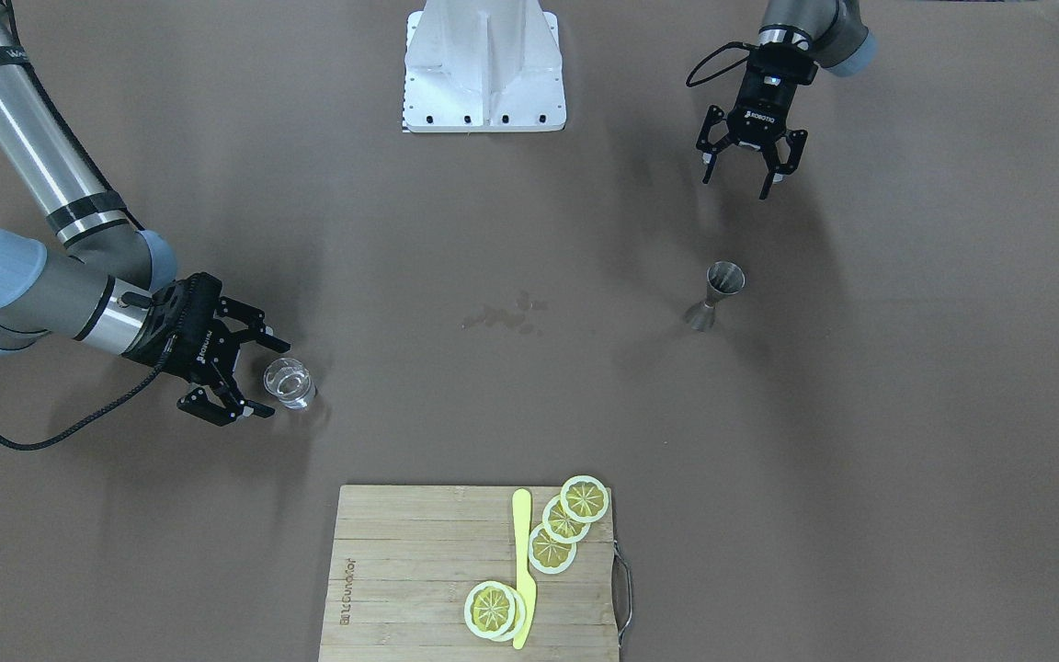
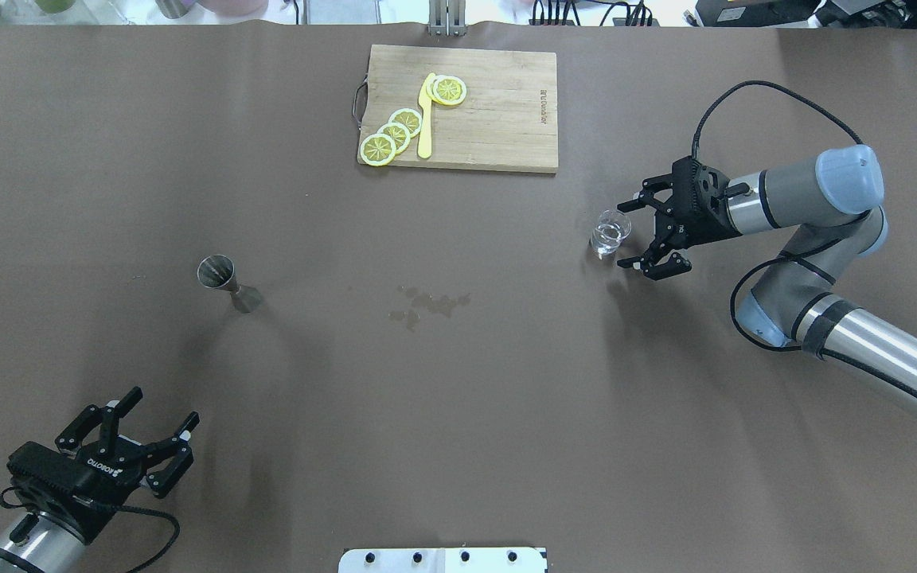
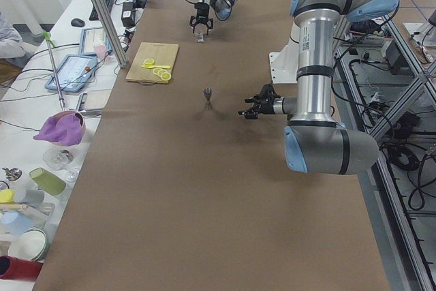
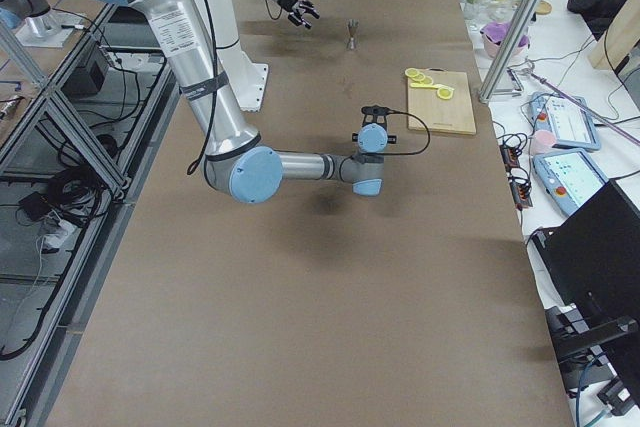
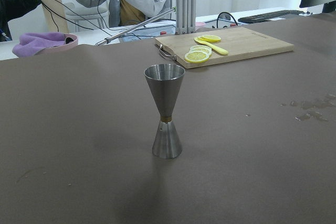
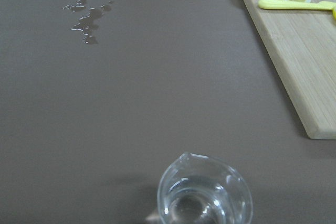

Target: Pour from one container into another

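Note:
The small clear glass (image 2: 611, 233) stands upright on the brown table with clear liquid in it; it also fills the bottom of the right wrist view (image 6: 205, 195). My right gripper (image 2: 626, 235) is open and slants down toward the table, its fingertips on either side of the glass's near edge, not closed on it (image 1: 274, 379). The steel jigger (image 2: 224, 280) stands upright and alone on the left half (image 1: 715, 296), centred in the left wrist view (image 5: 165, 111). My left gripper (image 2: 164, 406) is open and empty, well back from the jigger (image 1: 736, 184).
A wooden cutting board (image 2: 498, 111) with lemon slices (image 2: 395, 134) and a yellow knife (image 2: 426, 115) lies at the far middle edge. A small wet spill (image 2: 427, 304) marks the table centre. The white robot base (image 1: 483, 69) sits at the near edge. People sit beyond the table.

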### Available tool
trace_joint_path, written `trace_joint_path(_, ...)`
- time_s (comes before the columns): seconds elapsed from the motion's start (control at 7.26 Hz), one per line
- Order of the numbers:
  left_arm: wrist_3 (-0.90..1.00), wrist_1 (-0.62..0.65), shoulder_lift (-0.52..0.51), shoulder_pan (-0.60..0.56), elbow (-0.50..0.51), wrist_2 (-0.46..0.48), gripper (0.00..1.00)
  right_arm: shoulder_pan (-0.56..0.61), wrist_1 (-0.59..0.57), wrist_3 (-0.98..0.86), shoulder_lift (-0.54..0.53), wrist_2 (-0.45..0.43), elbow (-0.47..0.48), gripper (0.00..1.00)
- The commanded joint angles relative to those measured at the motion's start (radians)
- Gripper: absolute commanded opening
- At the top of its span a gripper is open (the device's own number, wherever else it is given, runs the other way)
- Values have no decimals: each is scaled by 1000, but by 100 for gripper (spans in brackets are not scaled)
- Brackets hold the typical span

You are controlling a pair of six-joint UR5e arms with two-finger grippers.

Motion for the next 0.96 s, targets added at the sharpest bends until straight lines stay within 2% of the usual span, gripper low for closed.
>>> trace_joint_path(0.0,-148,201,-21,-16,19,113,84,-4,0,0,2,-4,-3,98)
trace_joint_path(0.28,-355,363,-44,-66,25,164,85,-7,0,0,19,-4,-26,98)
trace_joint_path(0.41,-373,371,-65,-82,41,154,85,-8,0,0,34,-5,-44,98)
trace_joint_path(0.55,-399,376,-134,-94,77,153,85,-10,0,0,39,-5,-50,98)
trace_joint_path(0.83,-401,386,-206,-184,141,76,85,-11,0,3,44,-5,-50,94)
